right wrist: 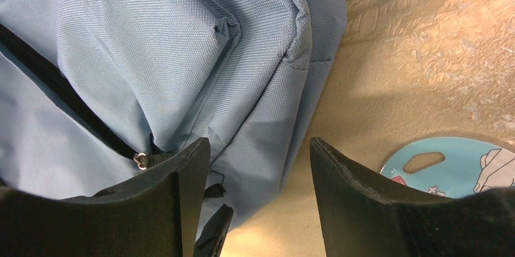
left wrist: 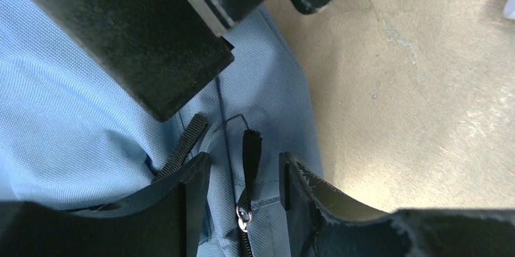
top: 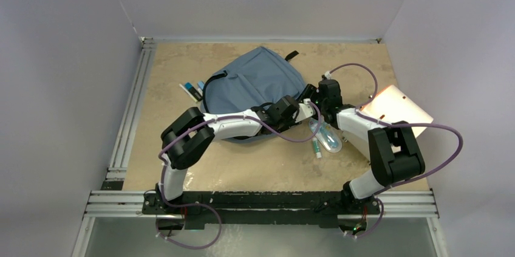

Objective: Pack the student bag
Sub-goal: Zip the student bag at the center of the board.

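The left fingers (left wrist: 185, 208) stand open on either side of a black zipper pull (left wrist: 251, 150). The right fingers (right wrist: 349, 202) are open over a corner of the student bag (top: 255, 78), which lies at the far middle of the table (top: 170, 75). Its fabric looks soft and light and will likely crumple, so the pull seems the best hold. Its inside is hidden.

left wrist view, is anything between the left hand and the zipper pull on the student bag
Nothing visible does. The left hand is open over the student bag, and the black zipper pull already lies in the gap between its fingers, with only bag fabric around it.
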